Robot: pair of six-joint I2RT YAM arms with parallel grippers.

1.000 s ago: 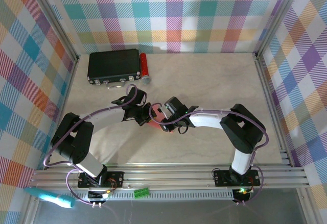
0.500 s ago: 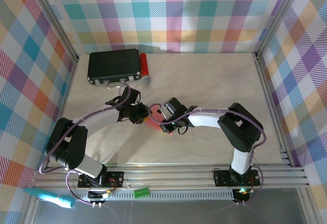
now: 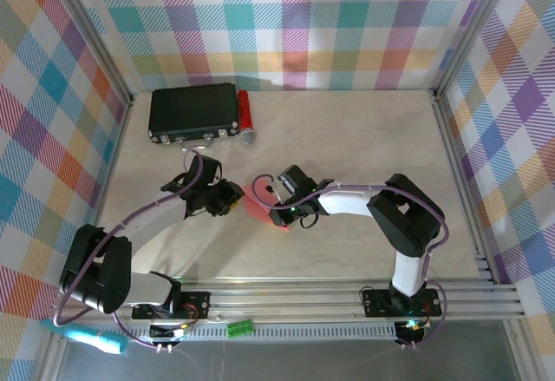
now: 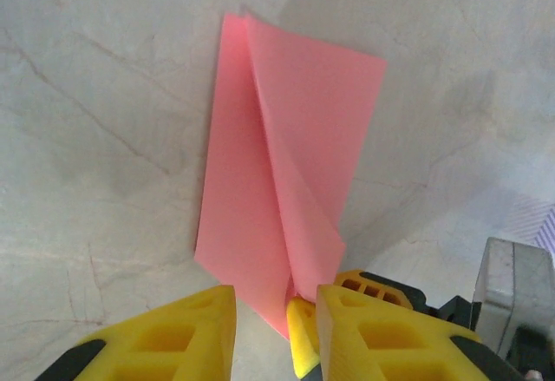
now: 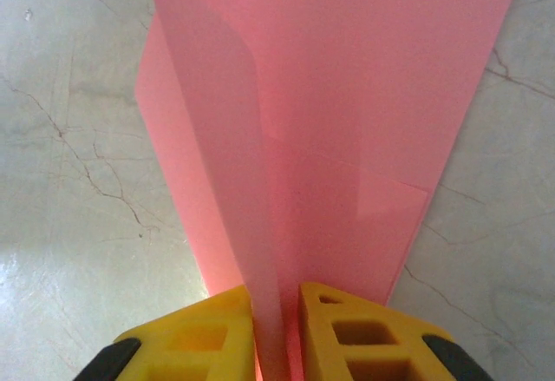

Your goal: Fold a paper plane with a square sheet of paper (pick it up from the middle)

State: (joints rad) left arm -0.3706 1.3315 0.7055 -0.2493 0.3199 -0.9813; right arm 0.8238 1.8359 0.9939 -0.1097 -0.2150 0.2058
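A pink-red paper plane (image 4: 303,112), partly folded into a narrow wedge with a centre crease, lies mid-table on the pale marbled table (image 4: 95,95), between my two grippers. My right gripper (image 5: 277,303) pinches the plane's narrow end, its yellow fingers (image 5: 355,329) closed on a raised fold. I judge this pins the paper so the crease cannot slide or spring apart. My left gripper (image 4: 276,307) hovers above the table, close by, at the same pointed end. Its yellow fingers (image 4: 173,329) are a little apart and clamp nothing I can see. The plane's tip lies in line with their gap, touching neither finger. One flap stands slightly up.
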